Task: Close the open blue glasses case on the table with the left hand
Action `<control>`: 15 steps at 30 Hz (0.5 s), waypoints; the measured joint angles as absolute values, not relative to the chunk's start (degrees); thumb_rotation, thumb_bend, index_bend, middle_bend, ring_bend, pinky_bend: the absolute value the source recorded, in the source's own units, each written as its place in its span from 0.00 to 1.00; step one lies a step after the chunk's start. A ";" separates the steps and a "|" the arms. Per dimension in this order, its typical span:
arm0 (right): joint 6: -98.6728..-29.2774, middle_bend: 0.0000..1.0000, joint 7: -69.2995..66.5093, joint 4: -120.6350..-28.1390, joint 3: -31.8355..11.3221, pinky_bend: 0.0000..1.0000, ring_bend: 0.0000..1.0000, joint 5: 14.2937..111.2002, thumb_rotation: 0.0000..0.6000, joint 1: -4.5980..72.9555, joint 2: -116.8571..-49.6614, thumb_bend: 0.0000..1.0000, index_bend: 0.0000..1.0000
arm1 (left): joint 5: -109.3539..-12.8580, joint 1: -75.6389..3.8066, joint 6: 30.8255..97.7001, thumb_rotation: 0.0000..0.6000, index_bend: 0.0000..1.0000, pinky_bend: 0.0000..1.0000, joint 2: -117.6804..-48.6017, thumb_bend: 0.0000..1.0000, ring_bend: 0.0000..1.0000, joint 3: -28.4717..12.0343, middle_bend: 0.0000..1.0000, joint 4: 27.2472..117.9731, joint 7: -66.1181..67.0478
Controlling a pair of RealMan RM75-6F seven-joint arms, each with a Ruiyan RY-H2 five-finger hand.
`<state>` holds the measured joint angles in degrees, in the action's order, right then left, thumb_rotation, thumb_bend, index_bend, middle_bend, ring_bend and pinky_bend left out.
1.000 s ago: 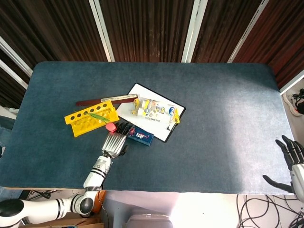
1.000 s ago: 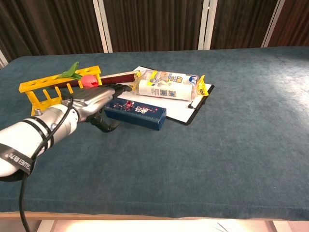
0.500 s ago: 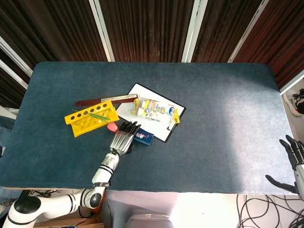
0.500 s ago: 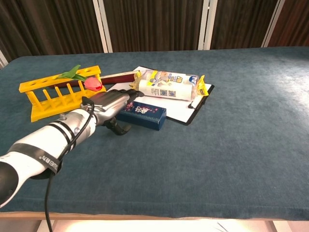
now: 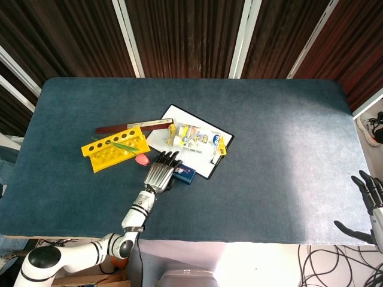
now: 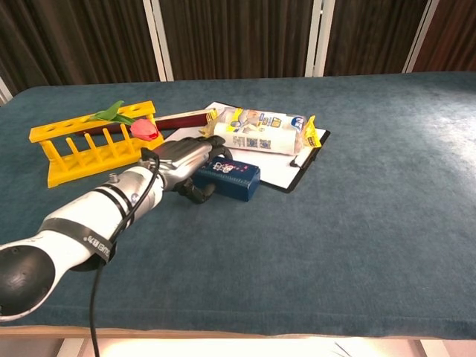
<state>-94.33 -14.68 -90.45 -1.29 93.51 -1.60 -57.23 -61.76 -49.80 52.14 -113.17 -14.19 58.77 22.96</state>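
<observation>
The blue glasses case (image 5: 185, 174) (image 6: 236, 175), with a small floral print on top, lies at the near edge of the white clipboard (image 5: 160, 139) (image 6: 291, 168). My left hand (image 5: 161, 173) (image 6: 183, 158) lies over its left part, fingers bent over the top and the thumb curled by its front side. That end of the case is hidden, and what shows looks like a flat box. My right hand (image 5: 371, 202) hangs beyond the table's right edge with its fingers spread, holding nothing; only the head view shows it.
A yellow rack (image 5: 114, 148) (image 6: 88, 143) with a pink tulip (image 5: 142, 159) (image 6: 145, 129) stands left of my hand. On the clipboard lies a white and yellow packet (image 5: 192, 136) (image 6: 256, 130). A dark red strip (image 5: 131, 125) (image 6: 182, 117) lies behind the rack.
My left hand has slid forward and to the right over the case, covering more of its top. The case has shifted slightly to the right. The right hand has hardly moved.
</observation>
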 measured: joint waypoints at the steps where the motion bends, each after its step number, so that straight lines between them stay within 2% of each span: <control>1: -94.35 0.00 -14.70 -90.43 -1.29 0.00 0.00 93.52 1.00 -1.60 -57.24 0.18 0.00 | -62.07 -49.81 52.32 1.00 0.59 0.01 -113.33 0.52 0.00 -14.21 0.00 58.57 22.62; 2: -94.35 0.00 -14.70 -90.43 -1.28 0.00 0.00 93.53 1.00 -1.61 -57.25 0.18 0.00 | -62.49 -49.84 52.53 1.00 0.57 0.01 -113.49 0.51 0.00 -14.21 0.00 58.36 22.22; 3: -94.35 0.00 -14.69 -90.42 -1.27 0.00 0.00 93.55 1.00 -1.61 -57.24 0.18 0.00 | -62.80 -49.85 52.63 1.00 0.51 0.01 -113.55 0.50 0.00 -14.18 0.00 58.23 21.97; 6: -94.31 0.00 -14.58 -90.41 -1.30 0.00 0.00 93.49 1.00 -1.59 -57.27 0.18 0.00 | -63.76 -49.66 52.85 1.00 0.11 0.01 -113.28 0.45 0.00 -13.76 0.00 58.45 21.35; 7: -94.29 0.00 -14.52 -90.41 -1.31 0.00 0.00 93.46 1.00 -1.57 -57.28 0.18 0.00 | -64.06 -49.54 53.11 1.00 0.02 0.01 -113.11 0.43 0.00 -13.68 0.00 58.75 21.05; 15: -94.04 0.00 -13.06 -90.59 -1.47 0.00 0.00 93.14 1.00 -1.47 -57.63 0.18 0.00 | -66.87 -46.88 57.87 1.00 0.00 0.00 -109.00 0.38 0.00 -12.13 0.00 65.47 21.74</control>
<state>-94.04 -13.06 -90.59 -1.47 93.14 -1.47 -57.63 -66.87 -46.88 57.87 -109.00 -12.13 65.47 21.74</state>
